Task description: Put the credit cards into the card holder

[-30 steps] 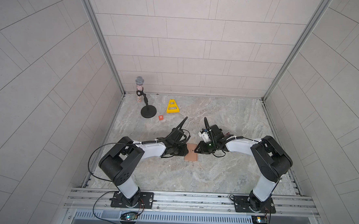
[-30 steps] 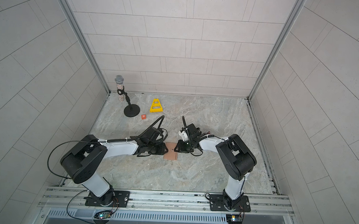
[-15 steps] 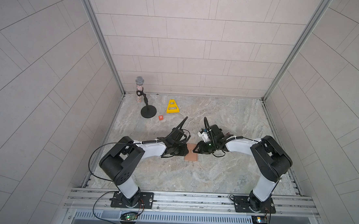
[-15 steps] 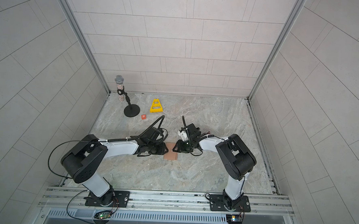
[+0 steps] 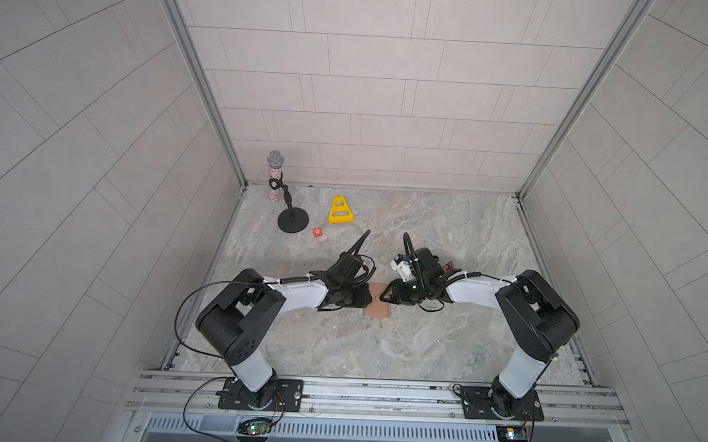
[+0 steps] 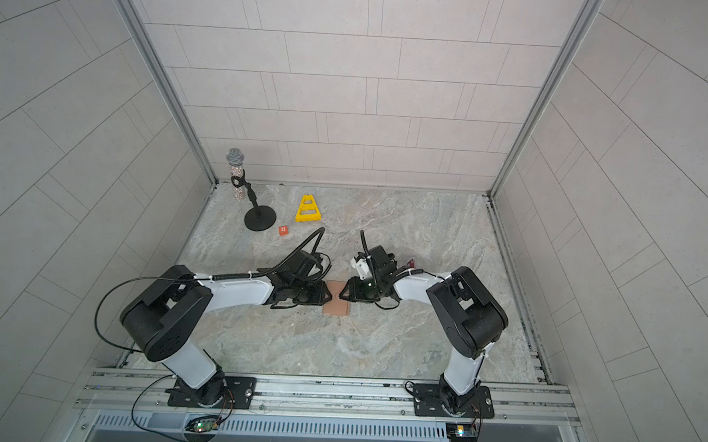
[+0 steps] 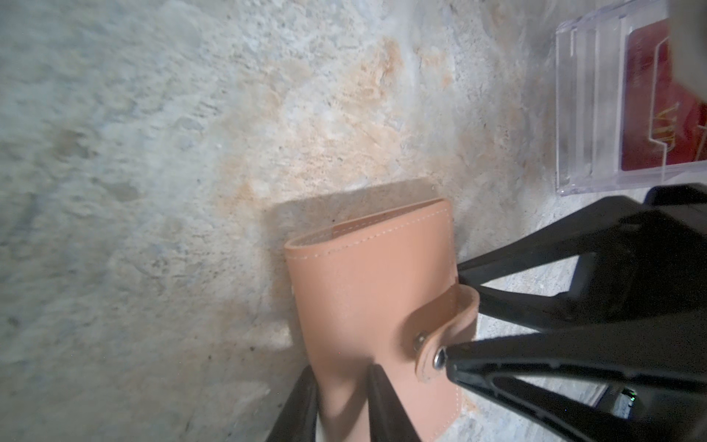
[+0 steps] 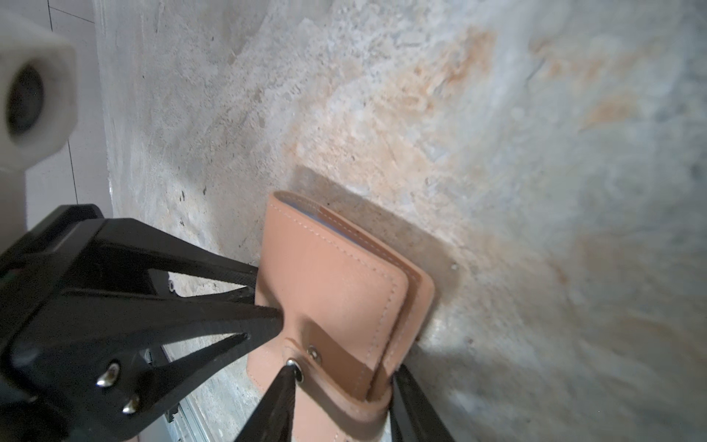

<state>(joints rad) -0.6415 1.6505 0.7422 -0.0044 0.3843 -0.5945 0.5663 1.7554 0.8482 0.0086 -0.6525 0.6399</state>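
The tan card holder (image 5: 378, 305) (image 6: 337, 302) lies folded at the table's middle, between both grippers. My left gripper (image 7: 340, 373) (image 5: 368, 299) is shut on its cover at the left edge. My right gripper (image 8: 344, 371) (image 6: 342, 293) is open at the right edge. Its jaws straddle the lifted snap tab (image 8: 336, 356), one tip touching the snap head. The snap is undone, and the stud (image 7: 419, 338) stands apart from the tab. A red credit card (image 7: 650, 114) stands in a clear plastic box (image 7: 589, 114) behind the right arm. No other cards are in view.
A microphone on a round black stand (image 5: 292, 223) is at the back left. A yellow triangular marker (image 5: 341, 211) and a small orange tag (image 5: 317, 231) lie near it. Metal rails run along the table's front edge (image 5: 377, 387).
The right gripper's jaws have spread wider around the snap tab. Both arms and the card holder have stayed where they were.
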